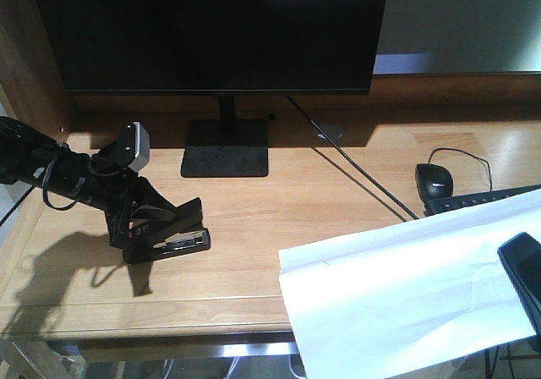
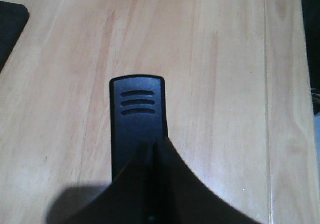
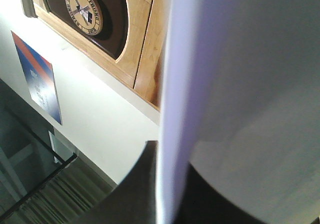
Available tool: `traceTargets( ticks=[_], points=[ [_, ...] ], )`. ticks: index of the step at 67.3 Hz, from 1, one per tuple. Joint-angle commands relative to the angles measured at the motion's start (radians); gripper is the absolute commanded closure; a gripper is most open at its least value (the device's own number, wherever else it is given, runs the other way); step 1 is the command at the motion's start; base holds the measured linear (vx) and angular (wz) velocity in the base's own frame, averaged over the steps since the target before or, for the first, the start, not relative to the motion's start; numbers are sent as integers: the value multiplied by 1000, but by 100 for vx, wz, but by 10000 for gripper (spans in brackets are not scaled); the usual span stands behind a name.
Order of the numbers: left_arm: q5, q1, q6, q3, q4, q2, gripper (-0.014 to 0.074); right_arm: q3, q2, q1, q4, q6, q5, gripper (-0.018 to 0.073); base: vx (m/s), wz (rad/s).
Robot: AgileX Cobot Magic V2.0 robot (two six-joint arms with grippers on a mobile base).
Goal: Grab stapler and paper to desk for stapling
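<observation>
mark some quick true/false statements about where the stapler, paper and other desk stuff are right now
1. The left gripper is closed on the stapler over the left part of the desk. True.
2. The paper lies flat on the desk with no gripper on it. False: the right gripper grips it, and the sheet reaches past the desk's front edge.
3. The computer mouse sits to the right of the monitor stand. True.
4. The stapler rests on top of the paper. False: they are apart, with the stapler to the left of the sheet.
5. The monitor shows a lit picture. False: its screen is dark.
</observation>
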Motion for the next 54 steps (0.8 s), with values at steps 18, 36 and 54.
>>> traceTargets(
  ticks=[18,36,54],
  points=[
    [23,-9,-11,-22,-51,-54,603,-6,4,0,18,-7,-62,565,0,0],
    [23,-9,-11,-22,-51,-54,603,-6,4,0,18,-7,-60,565,0,0],
    [23,-9,-11,-22,-51,-54,603,-7,4,0,5,-8,-77,565,0,0]
  ],
)
